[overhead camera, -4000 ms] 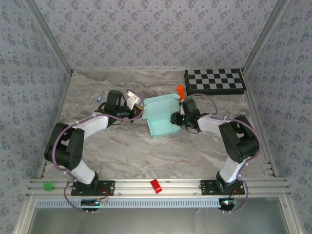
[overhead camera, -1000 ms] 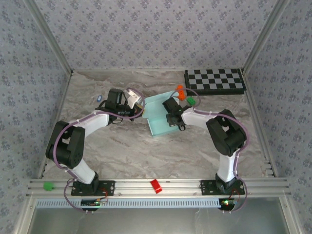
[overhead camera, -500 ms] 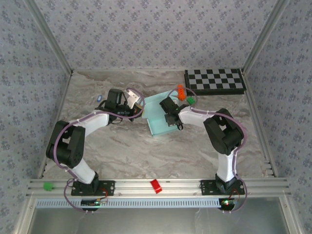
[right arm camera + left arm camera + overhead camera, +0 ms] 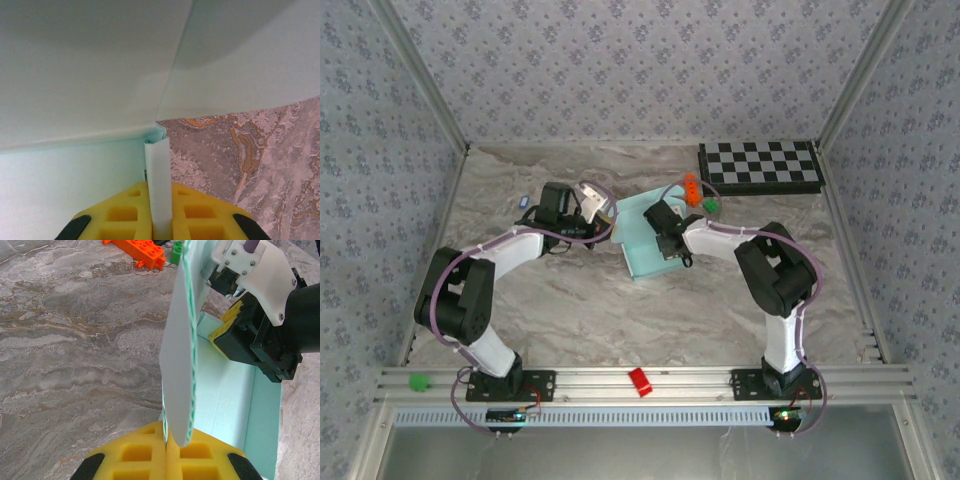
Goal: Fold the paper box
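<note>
checkered board (image 4: pixel 760 167): lying at far right of marble table (image 4: pixel 580 310) | orange brick (image 4: pixel 690 187), green brick (image 4: pixel 711 206): sitting near board's left end | red block (image 4: pixel 639 381), green block (image 4: pixel 418 380): resting on near rail

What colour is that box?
Pale aqua-blue; the paper box shows best in the left wrist view.

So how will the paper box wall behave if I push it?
Probably floppy: the paper box seems to bow where the left gripper pinches its flap. Likely light: the edge looks thin, so a push may crease or slide it.
</note>
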`<state>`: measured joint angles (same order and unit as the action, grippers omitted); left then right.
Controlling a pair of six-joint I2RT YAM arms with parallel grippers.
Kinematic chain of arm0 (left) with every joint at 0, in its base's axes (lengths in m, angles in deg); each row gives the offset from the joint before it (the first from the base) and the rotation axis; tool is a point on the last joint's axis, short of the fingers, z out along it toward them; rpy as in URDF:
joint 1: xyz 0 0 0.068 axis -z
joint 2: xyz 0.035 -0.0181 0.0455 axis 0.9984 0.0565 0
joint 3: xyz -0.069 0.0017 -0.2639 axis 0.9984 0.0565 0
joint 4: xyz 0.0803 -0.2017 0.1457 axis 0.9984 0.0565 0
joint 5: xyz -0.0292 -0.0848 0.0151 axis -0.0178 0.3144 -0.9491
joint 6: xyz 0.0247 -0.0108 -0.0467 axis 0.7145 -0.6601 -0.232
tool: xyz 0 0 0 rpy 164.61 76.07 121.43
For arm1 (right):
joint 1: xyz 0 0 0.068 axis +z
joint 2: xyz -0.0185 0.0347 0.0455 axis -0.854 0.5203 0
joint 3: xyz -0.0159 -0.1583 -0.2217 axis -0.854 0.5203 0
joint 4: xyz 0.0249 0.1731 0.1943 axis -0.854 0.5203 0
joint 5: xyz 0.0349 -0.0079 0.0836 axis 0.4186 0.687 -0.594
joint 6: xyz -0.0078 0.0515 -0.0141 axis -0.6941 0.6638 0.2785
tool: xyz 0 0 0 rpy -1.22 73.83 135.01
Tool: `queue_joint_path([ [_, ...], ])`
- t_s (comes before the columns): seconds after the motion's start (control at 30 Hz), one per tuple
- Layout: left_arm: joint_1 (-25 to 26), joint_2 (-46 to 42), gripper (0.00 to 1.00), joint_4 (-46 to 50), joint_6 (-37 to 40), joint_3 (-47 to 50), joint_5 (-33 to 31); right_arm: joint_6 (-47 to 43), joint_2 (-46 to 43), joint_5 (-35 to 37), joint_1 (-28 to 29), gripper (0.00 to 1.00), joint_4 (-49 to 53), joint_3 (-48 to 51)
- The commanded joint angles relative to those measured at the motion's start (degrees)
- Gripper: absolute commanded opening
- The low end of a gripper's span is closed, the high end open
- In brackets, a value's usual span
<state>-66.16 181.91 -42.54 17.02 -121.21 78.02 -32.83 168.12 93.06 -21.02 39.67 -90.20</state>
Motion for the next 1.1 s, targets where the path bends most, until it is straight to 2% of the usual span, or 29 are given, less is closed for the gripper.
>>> queue_joint_path([
  [0.0,-0.51,-0.74,0.0,1.01,1.53,-2.48,2.92,0.94,4.55,8.7,-1.6,0.12,10.05,2.07],
  [0.33,-0.56,-0.47,0.0,2.04,2.53,-3.42,3.54,2.68,-0.28,0.04,-1.34,0.12,6.93,2.68],
  [0.5,-0.56,-0.8,0.0,0.9,3.34,-2.91,4.47,4.54,-3.17,-3.58,-1.37,0.16,4.97,2.7],
  [0.93,-0.34,-1.04,0.0,0.16,6.4,-2.0,4.86,8.28,-6.32,-7.95,-1.45,0.41,1.8,3.88],
  [1.07,-0.04,-1.11,0.0,-0.24,7.96,-1.77,4.94,9.37,-7.47,-10.04,-1.59,0.46,0.0,4.75],
])
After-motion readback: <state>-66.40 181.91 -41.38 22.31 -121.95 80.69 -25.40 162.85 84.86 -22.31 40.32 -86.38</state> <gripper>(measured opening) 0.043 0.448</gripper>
